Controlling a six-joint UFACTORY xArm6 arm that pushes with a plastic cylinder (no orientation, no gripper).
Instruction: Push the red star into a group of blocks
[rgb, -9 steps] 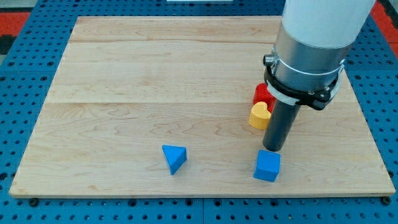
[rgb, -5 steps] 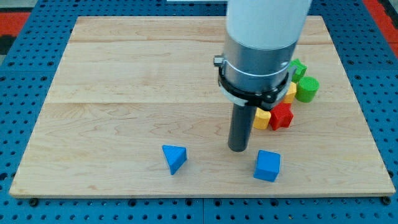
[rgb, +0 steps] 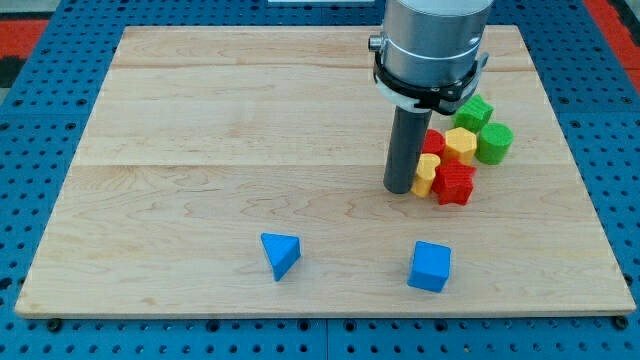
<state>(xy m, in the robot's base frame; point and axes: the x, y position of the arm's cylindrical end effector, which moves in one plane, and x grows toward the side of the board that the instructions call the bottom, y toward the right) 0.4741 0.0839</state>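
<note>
The red star (rgb: 455, 184) lies on the wooden board (rgb: 200, 130) at the view's right, touching a cluster of blocks. My tip (rgb: 399, 189) stands just left of the cluster, against a yellow heart-shaped block (rgb: 426, 174) that sits beside the star. Above the star are a yellow block (rgb: 460, 143), another red block (rgb: 433, 142), a green star (rgb: 475, 110) and a green round block (rgb: 494, 142).
A blue triangle (rgb: 281, 254) lies at the lower middle of the board. A blue cube (rgb: 431, 265) lies at the lower right, below the cluster. The board rests on a blue pegboard table (rgb: 620, 150).
My tip swung left, then moved toward the far side of the board and slightly right, and now stands against the yellow heart. The arm no longer hides the blocks at the right.
</note>
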